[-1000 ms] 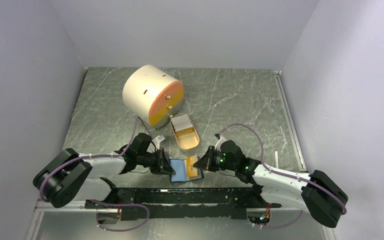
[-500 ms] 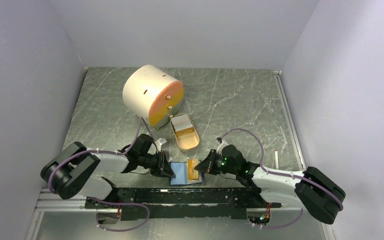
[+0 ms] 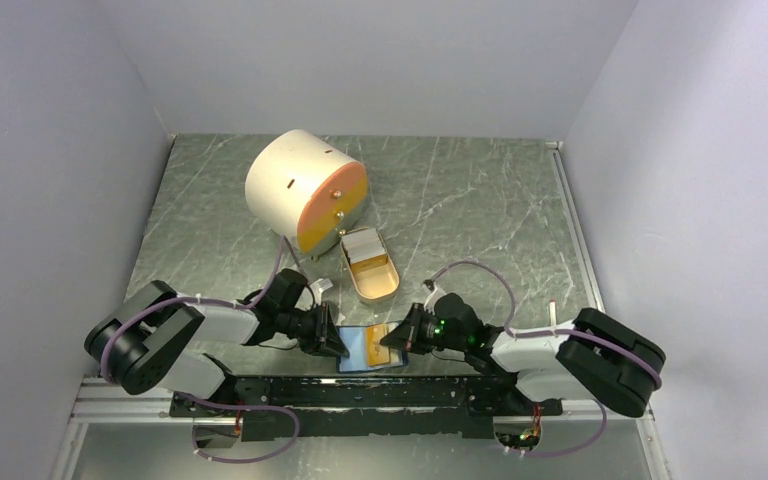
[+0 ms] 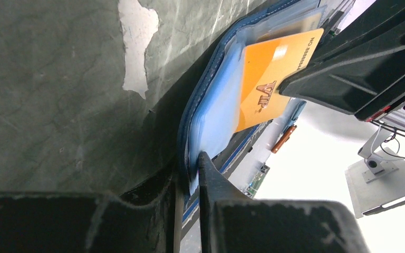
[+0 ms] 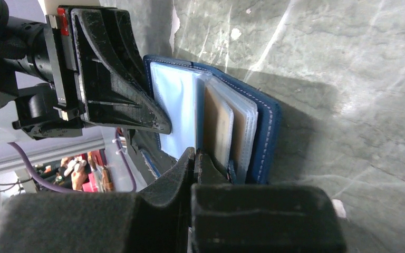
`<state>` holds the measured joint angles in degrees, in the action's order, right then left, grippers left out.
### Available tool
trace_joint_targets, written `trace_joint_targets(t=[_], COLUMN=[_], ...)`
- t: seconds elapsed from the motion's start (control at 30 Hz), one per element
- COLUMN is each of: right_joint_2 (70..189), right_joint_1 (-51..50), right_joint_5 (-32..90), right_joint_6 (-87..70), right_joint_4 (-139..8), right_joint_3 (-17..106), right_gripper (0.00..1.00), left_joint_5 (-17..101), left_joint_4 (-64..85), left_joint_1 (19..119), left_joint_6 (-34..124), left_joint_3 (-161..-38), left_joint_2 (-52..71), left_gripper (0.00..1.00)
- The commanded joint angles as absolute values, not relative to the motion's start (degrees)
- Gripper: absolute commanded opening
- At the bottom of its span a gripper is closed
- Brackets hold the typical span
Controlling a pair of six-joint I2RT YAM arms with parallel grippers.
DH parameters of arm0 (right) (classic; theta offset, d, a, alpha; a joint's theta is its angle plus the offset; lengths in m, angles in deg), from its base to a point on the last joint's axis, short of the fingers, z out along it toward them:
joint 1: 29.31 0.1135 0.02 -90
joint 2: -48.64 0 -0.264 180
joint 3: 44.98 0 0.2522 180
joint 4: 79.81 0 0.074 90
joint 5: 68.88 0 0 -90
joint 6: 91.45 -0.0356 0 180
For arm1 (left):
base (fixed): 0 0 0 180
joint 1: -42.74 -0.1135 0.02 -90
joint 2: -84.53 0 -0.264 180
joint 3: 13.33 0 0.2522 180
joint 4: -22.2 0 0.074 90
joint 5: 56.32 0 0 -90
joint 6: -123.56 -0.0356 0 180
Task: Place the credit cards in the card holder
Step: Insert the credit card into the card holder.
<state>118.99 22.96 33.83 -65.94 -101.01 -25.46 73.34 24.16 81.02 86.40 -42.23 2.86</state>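
Observation:
The card holder (image 3: 363,348) lies open at the table's near edge, dark blue outside, with light blue clear sleeves (image 5: 176,105) inside. My left gripper (image 3: 338,344) is shut on its left cover edge (image 4: 185,142). An orange card (image 4: 271,79) sits partly in a sleeve (image 3: 384,338). My right gripper (image 3: 402,337) is shut at that card's right end, fingertips (image 5: 203,158) pressed against the sleeve stack; the pinch itself is hidden. The whitish credit cards (image 3: 362,243) lie stacked in a tan dish.
The tan oval dish (image 3: 377,285) stands just beyond the holder. A big cream cylinder with an orange face (image 3: 305,190) is farther back left. The black rail (image 3: 360,395) runs along the near edge right below the holder.
The holder, orange card and both grippers have slid a little toward the near edge. The right arm has folded in, moving its gripper lower.

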Motion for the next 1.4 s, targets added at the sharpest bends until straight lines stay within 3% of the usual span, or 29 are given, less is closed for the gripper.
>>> trace_joint_targets(t=[0.0, 0.37, 0.53, 0.73, 0.83, 1.13, 1.37], right_joint_2=[122.0, 126.5, 127.6, 123.4, 120.1, 116.2, 117.9], right_joint_1=[24.3, 24.7, 25.1, 26.2, 26.5, 28.3, 30.6], right_joint_5=[34.7, 35.6, 34.4, 29.5, 26.6, 23.4, 21.8], right_joint_6=[-67.5, -69.0, -67.9, -65.4, -64.7, -64.4, -65.7], right_joint_4=[-107.5, -112.7, -109.2, -94.9, -88.3, -81.8, -83.5], right_joint_3=[-26.1, -26.8, -25.0, -21.9, -21.0, -19.6, -18.7], right_gripper=[0.00, 0.00, 0.13, 0.33, 0.37, 0.37, 0.23], left_joint_5=[71.8, 71.7, 71.8, 71.9, 71.8, 71.9, 71.8], left_joint_4=[23.7, 23.6, 23.6, 23.5, 23.4, 23.3, 22.8], left_joint_1=[80.7, 80.7, 80.7, 80.7, 80.7, 80.7, 80.7], left_joint_6=[85.2, 85.4, 85.6, 85.6, 85.6, 86.0, 86.0], left_joint_3=[-42.0, -41.7, -41.8, -41.9, -41.9, -41.9, -41.9], left_joint_2=[2.3, 3.1, 3.4, 3.3, 3.4, 4.1, 5.1], left_gripper=[0.17, 0.22, 0.22, 0.22, 0.22, 0.23, 0.23])
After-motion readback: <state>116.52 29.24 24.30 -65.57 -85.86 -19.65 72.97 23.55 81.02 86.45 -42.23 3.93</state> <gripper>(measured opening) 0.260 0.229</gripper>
